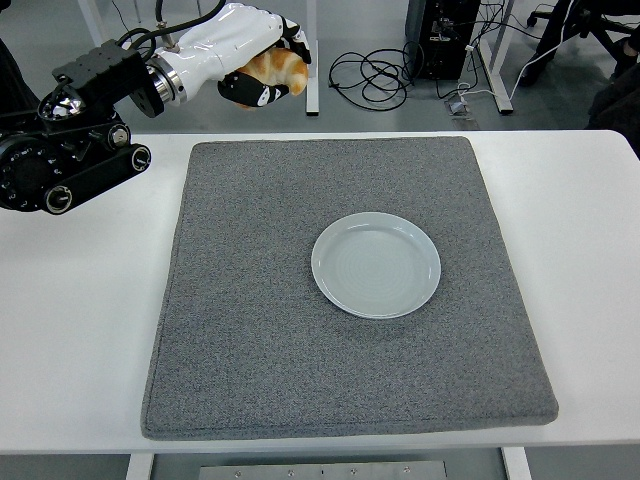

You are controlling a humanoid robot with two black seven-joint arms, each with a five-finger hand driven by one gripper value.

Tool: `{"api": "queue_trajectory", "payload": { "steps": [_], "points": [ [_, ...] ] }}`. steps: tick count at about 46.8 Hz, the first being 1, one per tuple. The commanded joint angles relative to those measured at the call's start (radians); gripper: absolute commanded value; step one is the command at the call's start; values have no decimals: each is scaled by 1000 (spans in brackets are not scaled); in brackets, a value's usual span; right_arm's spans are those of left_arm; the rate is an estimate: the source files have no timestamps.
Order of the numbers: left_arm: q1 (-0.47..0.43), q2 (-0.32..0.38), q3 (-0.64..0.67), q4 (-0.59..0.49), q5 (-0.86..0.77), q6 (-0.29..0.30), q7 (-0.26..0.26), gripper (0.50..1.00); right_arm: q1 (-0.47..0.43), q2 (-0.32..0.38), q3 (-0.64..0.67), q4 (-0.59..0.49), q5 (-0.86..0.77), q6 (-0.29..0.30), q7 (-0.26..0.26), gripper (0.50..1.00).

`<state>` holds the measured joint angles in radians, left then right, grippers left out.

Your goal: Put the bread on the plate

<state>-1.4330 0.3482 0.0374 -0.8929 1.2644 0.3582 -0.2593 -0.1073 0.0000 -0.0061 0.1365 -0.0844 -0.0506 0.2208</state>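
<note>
My left hand, white with black fingertips, is raised high at the upper left, above the far edge of the table. Its fingers are curled around a golden-brown piece of bread, which hangs in the air well clear of the mat. The pale blue-grey plate lies empty on the grey mat, right of centre and far below and to the right of the hand. The right arm does not show.
The mat covers most of the white table. Behind the table are desk legs, a bundle of black cables and a computer tower on the floor.
</note>
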Motion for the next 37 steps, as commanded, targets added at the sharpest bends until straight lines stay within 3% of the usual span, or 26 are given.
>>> {"api": "queue_trajectory", "payload": {
  "steps": [1,10,26,37],
  "points": [
    [-6,-8,-1,0,0,-4,0,500,0,0,0,0,0,0,0,1000],
    [-32,-109,-2,3,-91,-48,-37,500,0,0,0,0,0,0,0,1000],
    [-41,-348,3,86,-102,-94,-35,500,0,0,0,0,0,0,0,1000],
    [-43,-348,7,111,-102,-97,-37,500,0,0,0,0,0,0,0,1000]
  ]
}}
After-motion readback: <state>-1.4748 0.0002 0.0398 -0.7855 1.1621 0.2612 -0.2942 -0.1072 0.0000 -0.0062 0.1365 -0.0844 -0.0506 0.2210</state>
